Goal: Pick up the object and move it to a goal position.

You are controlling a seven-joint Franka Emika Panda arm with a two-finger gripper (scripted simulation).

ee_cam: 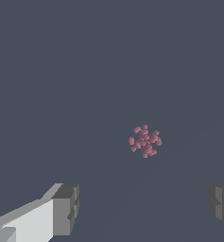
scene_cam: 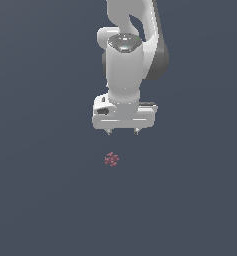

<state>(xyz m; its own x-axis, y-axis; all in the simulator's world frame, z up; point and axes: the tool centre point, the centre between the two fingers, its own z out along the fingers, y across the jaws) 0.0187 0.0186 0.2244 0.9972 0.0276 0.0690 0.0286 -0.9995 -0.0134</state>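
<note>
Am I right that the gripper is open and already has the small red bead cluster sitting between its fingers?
Not quite. The gripper is open, but the red bead cluster is not between its fingers. The exterior view shows it lying apart from the fingertips, below them in the picture, and the wrist view shows the cluster well clear of both fingers.

Plain dark grey floor (scene_cam: 40, 200), sm maroon bead cluster (scene_cam: 111, 159) on it

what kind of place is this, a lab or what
Most likely a simulator scene, not a real room: a flat, featureless grey ground, a smoothly rendered white arm with its gripper open, and one red bead cluster.
</note>
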